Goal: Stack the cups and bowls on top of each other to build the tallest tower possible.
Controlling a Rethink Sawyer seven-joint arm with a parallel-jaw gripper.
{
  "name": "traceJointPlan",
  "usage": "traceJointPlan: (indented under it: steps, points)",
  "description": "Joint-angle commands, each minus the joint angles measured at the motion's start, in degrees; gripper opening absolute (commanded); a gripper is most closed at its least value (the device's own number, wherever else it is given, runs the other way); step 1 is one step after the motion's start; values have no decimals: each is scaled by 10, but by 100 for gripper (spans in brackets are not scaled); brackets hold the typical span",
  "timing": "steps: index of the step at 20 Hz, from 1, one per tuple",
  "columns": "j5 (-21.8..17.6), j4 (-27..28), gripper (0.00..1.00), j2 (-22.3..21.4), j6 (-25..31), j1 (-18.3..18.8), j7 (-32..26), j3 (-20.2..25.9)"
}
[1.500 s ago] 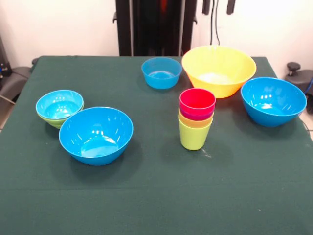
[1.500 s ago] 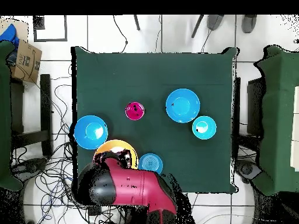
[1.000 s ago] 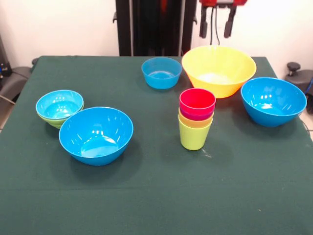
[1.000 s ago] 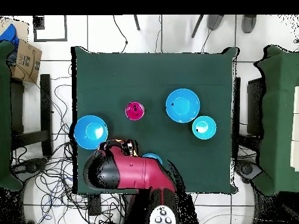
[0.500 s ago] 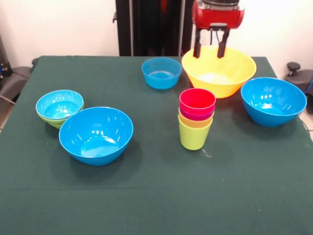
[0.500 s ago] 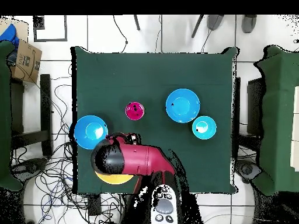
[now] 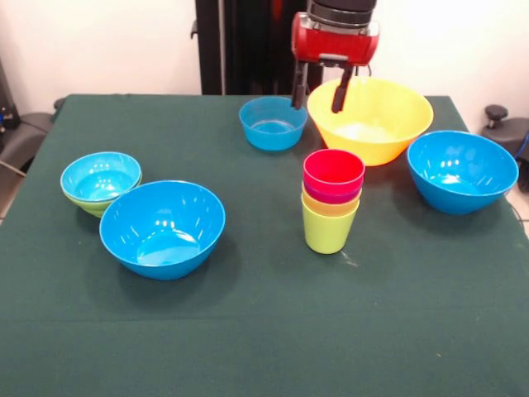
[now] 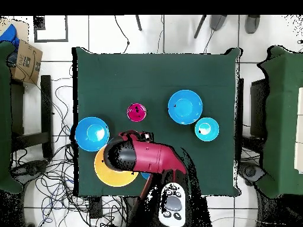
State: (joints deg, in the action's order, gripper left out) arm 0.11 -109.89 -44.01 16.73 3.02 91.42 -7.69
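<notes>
My gripper (image 7: 317,104) is open and empty. It hangs above the gap between a small blue bowl (image 7: 273,123) and the left rim of the very large yellow bowl (image 7: 376,121). The cups (image 7: 332,199) are nested in one stack mid-table, red on top, then purple, yellow and lime green. One large blue bowl (image 7: 461,170) stands at the right and another (image 7: 163,228) at the front left. A small blue bowl (image 7: 100,176) sits inside a lime green bowl (image 7: 86,202) at the far left. In the overhead view my arm (image 8: 145,156) covers part of the yellow bowl (image 8: 108,175).
The green cloth-covered table (image 7: 264,331) has black robot pedestal posts (image 7: 248,45) behind its far edge. In the overhead view, cables lie on the floor around the table, a cardboard box (image 8: 25,59) sits at the upper left, and chair legs (image 8: 213,23) show at the top.
The gripper came down into view from the top edge. It swung from over the yellow bowl toward the picture's left, now over that bowl's left rim. The bowls and cups have not moved.
</notes>
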Motion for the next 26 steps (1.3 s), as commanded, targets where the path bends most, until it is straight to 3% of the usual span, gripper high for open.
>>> traceJointPlan:
  steps: [1,26]
  points:
    - [-13,49,100,25,7,4,75,-1]
    - [-7,111,100,114,-67,3,98,-55]
